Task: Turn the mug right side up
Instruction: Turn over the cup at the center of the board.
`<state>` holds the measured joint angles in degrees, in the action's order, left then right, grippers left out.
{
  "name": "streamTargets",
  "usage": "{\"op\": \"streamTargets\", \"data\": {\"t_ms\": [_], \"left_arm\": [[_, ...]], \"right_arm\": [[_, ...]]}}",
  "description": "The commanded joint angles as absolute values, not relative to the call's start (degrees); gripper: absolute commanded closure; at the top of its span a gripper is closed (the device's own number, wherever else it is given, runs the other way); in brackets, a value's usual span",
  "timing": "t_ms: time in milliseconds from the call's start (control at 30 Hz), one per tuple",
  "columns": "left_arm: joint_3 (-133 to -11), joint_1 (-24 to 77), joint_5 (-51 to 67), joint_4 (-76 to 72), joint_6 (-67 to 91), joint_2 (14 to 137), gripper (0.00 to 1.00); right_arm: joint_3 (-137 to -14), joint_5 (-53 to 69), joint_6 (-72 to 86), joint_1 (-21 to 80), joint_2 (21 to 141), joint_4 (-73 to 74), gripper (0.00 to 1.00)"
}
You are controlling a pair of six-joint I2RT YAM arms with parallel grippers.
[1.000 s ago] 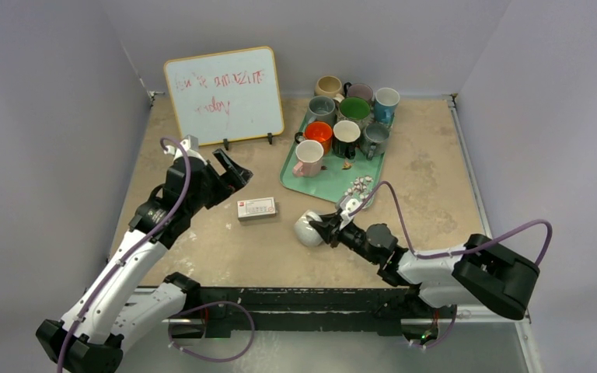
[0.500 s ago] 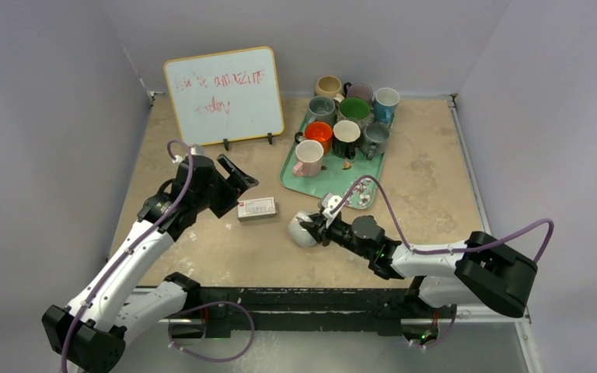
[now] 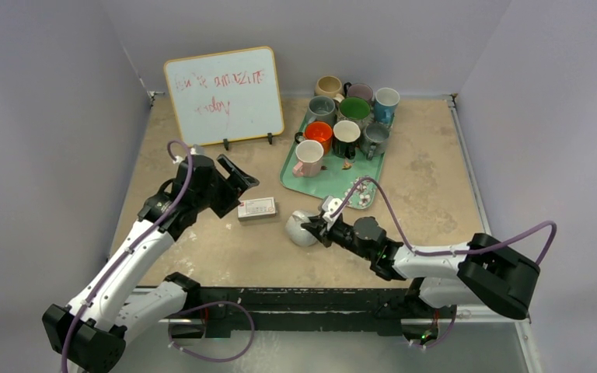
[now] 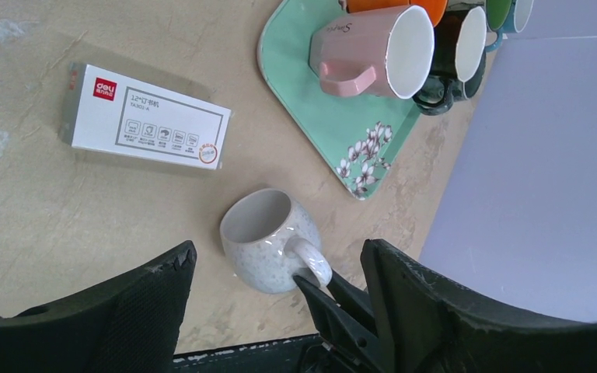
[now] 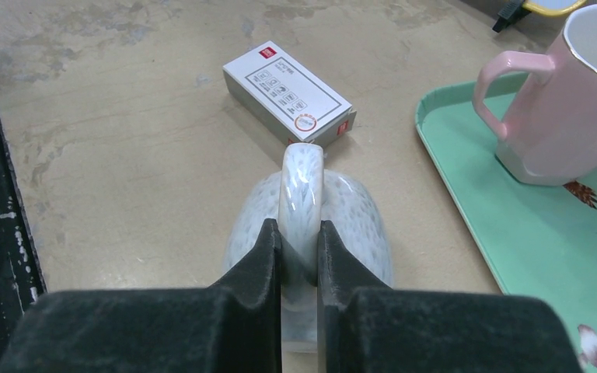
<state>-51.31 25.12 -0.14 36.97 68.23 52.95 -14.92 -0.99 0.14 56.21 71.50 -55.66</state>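
The mug (image 3: pixel 297 229) is white and speckled and rests on the tabletop just in front of the tray's near corner. It is tilted onto its side with its mouth toward the small box. Seen from the left wrist, the mug (image 4: pixel 268 249) shows its open mouth and has its handle at the lower right. My right gripper (image 3: pixel 315 227) is shut on that handle (image 5: pixel 301 175), one finger on each side, with the mug's body (image 5: pixel 361 221) beneath; in its own view, the right gripper (image 5: pixel 299 233) pinches the loop. My left gripper (image 3: pixel 237 177) hangs open above the box, holding nothing, and appears as the left gripper (image 4: pixel 277 252) in its own view.
A white box (image 3: pixel 256 208) lies left of the mug. The green tray (image 3: pixel 322 180) behind holds several upright mugs, including a pink one (image 3: pixel 308 158). A whiteboard (image 3: pixel 223 95) stands at the back left. Grey walls enclose the table on both sides.
My right gripper has closed on the mug's handle and shifted the mug a little leftward. The left arm dropped toward the box.
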Motion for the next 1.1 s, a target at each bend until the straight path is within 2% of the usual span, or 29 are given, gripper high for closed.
{"op": "streamTargets", "data": {"t_ms": [0, 133, 400, 500, 700, 1067], "left_arm": [[-52.4, 24.7, 3.1, 34.1, 71.0, 54.0, 0.24], [-49.8, 24.7, 6.9, 30.1, 74.1, 55.0, 0.24], [-46.0, 25.0, 13.1, 22.0, 82.6, 58.4, 0.33], [-45.5, 27.9, 12.1, 20.2, 84.9, 60.2, 0.38], [-46.1, 35.3, 9.5, 19.2, 87.6, 67.1, 0.41], [-48.0, 38.0, 8.8, 21.8, 90.6, 71.7, 0.5]], "right_arm": [[-14.7, -1.2, -2.5, 56.4, 72.8, -58.4, 0.99], [-15.3, -0.2, -1.7, 56.5, 73.7, -58.9, 1.0], [-16.8, -2.2, -0.4, 57.6, 74.6, -60.9, 1.0], [-17.1, -2.9, -0.4, 58.1, 75.5, -62.1, 1.0], [-17.5, -3.2, -0.5, 58.8, 76.3, -63.2, 1.0], [-18.0, -4.6, -2.5, 60.6, 74.3, -60.9, 1.0]]}}
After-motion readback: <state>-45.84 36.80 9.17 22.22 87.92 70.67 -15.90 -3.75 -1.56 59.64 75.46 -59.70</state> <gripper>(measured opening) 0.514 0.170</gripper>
